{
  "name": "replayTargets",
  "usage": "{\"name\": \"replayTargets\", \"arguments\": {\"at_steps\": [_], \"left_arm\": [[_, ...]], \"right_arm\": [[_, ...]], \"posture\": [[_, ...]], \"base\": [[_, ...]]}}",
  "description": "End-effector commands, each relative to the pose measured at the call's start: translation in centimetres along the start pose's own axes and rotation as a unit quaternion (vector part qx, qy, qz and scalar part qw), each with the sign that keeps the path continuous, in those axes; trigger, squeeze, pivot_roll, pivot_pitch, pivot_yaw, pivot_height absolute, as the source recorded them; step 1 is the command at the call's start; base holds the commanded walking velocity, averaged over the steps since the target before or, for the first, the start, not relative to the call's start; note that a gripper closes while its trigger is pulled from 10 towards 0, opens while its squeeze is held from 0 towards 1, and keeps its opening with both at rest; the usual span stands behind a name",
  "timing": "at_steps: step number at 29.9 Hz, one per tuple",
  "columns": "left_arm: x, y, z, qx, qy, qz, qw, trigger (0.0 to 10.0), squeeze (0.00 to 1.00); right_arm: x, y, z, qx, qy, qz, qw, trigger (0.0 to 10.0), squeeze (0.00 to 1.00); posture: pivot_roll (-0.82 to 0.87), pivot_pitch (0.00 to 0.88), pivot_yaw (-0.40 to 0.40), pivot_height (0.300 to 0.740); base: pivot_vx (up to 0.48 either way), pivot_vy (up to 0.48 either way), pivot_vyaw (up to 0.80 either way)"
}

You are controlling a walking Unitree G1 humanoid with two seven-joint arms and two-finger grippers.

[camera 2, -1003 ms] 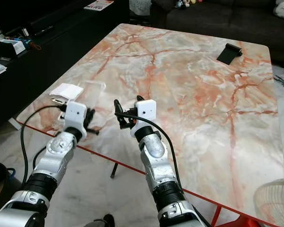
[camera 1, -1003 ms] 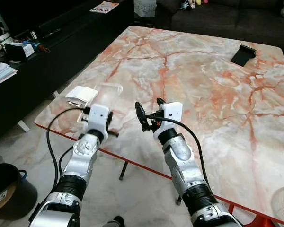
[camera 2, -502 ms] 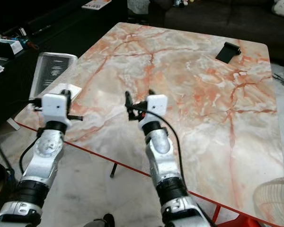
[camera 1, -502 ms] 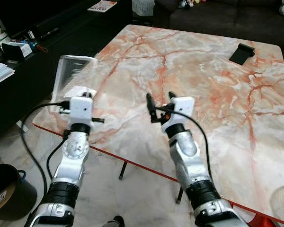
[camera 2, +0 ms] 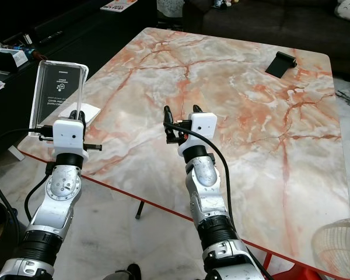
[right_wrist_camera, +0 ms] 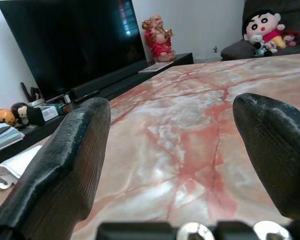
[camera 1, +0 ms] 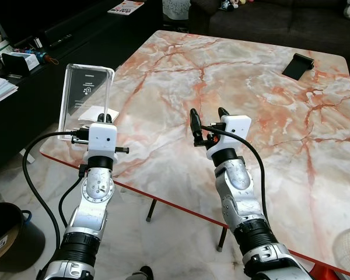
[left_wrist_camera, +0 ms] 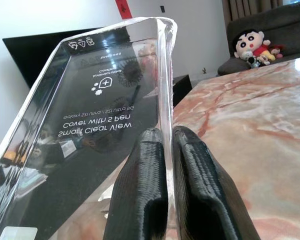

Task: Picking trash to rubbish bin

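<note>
Now up: left gripper (camera 1: 104,118) has raised the clear plastic package (camera 1: 84,96) off the marble table (camera 1: 268,105), fingers (left_wrist_camera: 152,170) pinched on one edge, package standing upright above the near left corner. A second ago it was already in that gripper, lower down beside the white paper scrap (camera 1: 96,114), which remains on the table. Right gripper (camera 1: 205,119) hovers over the tabletop, fingers spread, holding nothing. Pickup looks done; carry to the dark bin (camera 1: 9,230) on the floor comes next.
</note>
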State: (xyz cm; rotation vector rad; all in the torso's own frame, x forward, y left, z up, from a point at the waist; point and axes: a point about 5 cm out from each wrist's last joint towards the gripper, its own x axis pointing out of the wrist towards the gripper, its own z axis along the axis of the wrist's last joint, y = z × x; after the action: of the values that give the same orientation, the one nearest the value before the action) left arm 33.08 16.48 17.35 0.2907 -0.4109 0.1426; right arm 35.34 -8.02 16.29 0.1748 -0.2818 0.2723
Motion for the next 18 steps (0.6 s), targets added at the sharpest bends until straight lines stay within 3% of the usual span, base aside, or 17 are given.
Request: {"name": "replayTargets", "arguments": {"at_steps": [1,18], "left_arm": [[0.29,-0.03,0.52,0.001,-0.007,0.0,1.0,10.0,0.0],[0.1,-0.44,0.32,-0.001,-0.001,-0.006,1.0,10.0,0.0]], "right_arm": [[0.14,0.45,0.15,0.002,-0.006,0.008,1.0,10.0,0.0],[-0.06,1.09,-0.08,0.013,-0.004,0.023,1.0,10.0,0.0]], "posture": [[0.12,0.143,0.041,0.74],[0.12,0.143,0.031,0.74]], "base": [[0.0,0.0,0.0],[0.0,0.0,0.0]]}}
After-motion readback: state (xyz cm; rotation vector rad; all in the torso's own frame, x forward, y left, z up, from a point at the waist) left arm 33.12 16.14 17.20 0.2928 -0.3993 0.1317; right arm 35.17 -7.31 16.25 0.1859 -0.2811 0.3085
